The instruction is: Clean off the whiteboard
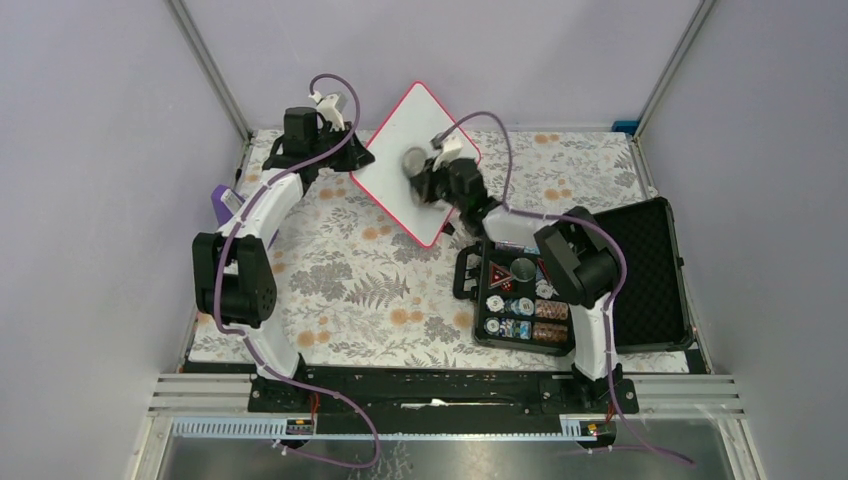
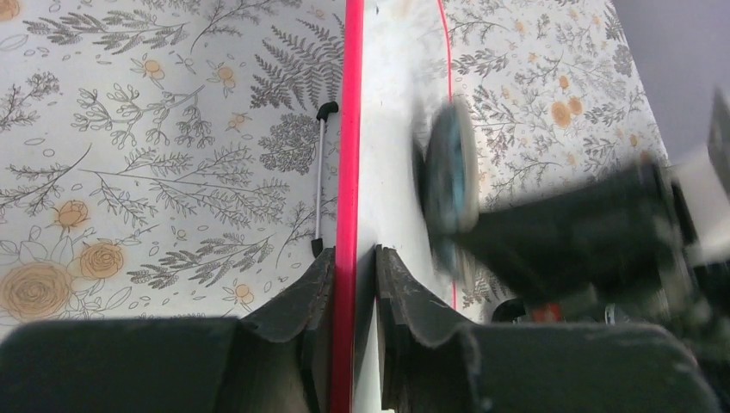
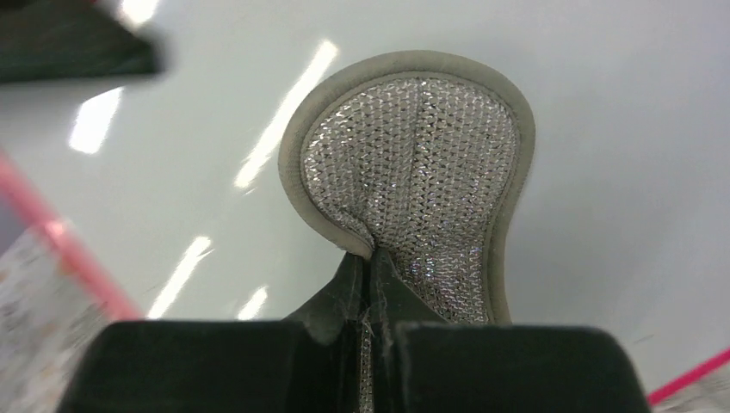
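Board is held tilted up over the far side of the floral mat, with the left claw pinching its pink rim. Right claw is pressed together on a round pad: silver mesh face, soft grey rim, lying against the glossy white surface. To wipe well: light even pressure, overlapping strokes, pushing toward the left grip so the board doesn't twist. No ink visible.

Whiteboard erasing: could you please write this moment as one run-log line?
left gripper: clamping whiteboard rim, board tilted | right gripper: pinching round mesh pad against board face | writing: none visible
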